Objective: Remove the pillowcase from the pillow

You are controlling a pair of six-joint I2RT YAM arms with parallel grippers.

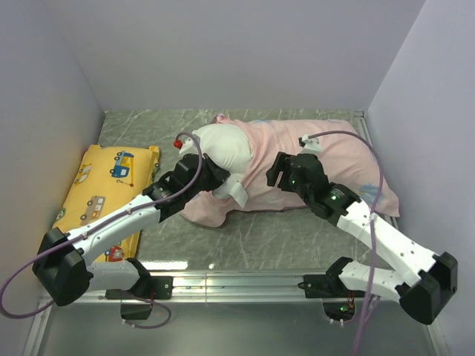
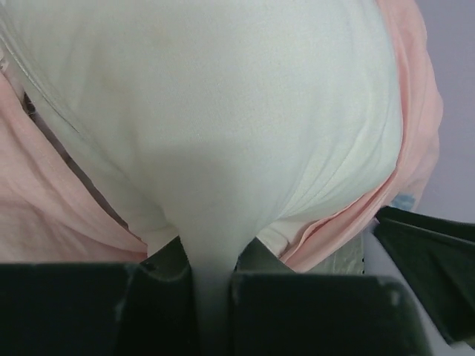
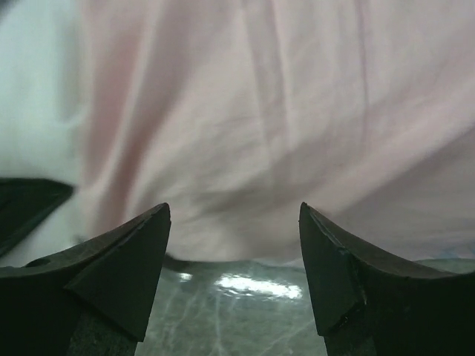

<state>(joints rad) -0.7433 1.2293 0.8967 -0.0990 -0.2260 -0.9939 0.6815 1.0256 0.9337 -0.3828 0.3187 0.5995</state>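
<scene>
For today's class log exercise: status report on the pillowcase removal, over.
Left hand shut on pillow, its bare end. Right hand open, at pillowcase edge, empty. Pillowcase covers rest of pillow. Yellow cushion lies left, clear of both.

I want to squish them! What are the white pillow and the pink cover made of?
The pillow looks like soft white cloth over fluffy stuffing: it bulges, and pinches into a narrow fold in the left gripper. The pillowcase looks like thin matte pink fabric, maybe cotton or polyester: it drapes in fine wrinkles.
</scene>
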